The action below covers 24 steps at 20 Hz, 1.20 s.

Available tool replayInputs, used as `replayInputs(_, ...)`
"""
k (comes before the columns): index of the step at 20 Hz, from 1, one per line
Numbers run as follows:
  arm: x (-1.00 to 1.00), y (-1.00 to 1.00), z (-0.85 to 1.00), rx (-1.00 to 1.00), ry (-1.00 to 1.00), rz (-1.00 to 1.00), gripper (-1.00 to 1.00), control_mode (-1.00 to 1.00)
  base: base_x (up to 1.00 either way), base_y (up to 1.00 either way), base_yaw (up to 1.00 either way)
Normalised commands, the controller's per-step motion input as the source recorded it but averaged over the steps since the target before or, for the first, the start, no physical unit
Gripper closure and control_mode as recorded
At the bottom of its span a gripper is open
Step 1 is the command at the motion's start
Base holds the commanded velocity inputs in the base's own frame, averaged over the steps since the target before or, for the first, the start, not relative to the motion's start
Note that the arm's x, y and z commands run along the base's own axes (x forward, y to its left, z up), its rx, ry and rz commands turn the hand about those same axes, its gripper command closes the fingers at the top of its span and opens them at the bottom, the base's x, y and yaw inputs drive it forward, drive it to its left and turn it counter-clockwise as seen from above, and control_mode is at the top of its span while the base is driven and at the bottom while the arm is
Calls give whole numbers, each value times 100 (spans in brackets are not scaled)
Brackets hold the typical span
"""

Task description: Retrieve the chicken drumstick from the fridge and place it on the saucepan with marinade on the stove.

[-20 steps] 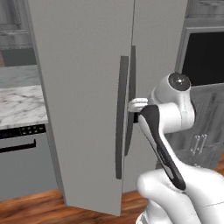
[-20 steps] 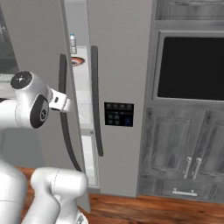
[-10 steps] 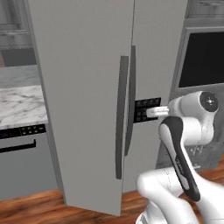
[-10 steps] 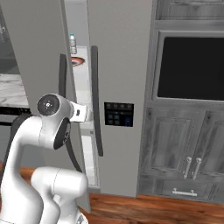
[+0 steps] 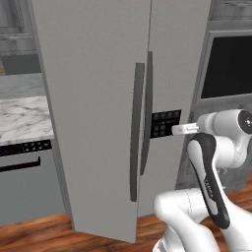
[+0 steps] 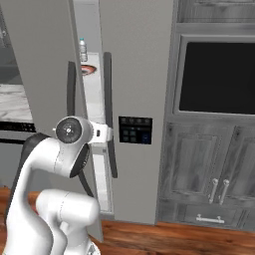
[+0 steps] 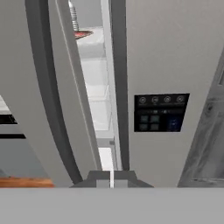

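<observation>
Arm swung right off fridge (image 5: pixel 98 98) handle; fingers (image 7: pixel 111 177) pressed together, empty, facing door gap.

The white arm's two-finger gripper (image 7: pixel 111 177) has drawn back from the long dark vertical handle (image 5: pixel 136 130) of the tall grey fridge (image 5: pixel 106 98) left door, where it sat a second ago. It has swung rightward and now sits, fingers together, before the small black dispenser panel (image 5: pixel 165 123). The arm's elbow has shifted right too.
</observation>
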Motion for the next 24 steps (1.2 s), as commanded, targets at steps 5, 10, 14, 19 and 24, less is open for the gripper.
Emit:
replayInputs(5,0,0,0,0,-13,20,-100,-100,0,0,0)
replayInputs(10,7,0,22,-7,-7,18,-100,-100,0,0,0)
replayInputs(14,1,0,11,-19,-1,12,-100,-100,0,0,0)
replayInputs(19,5,0,0,-32,-4,6,-100,-100,0,0,0)
replayInputs(24,0,-2,-8,-40,-18,13,-100,-100,0,0,0)
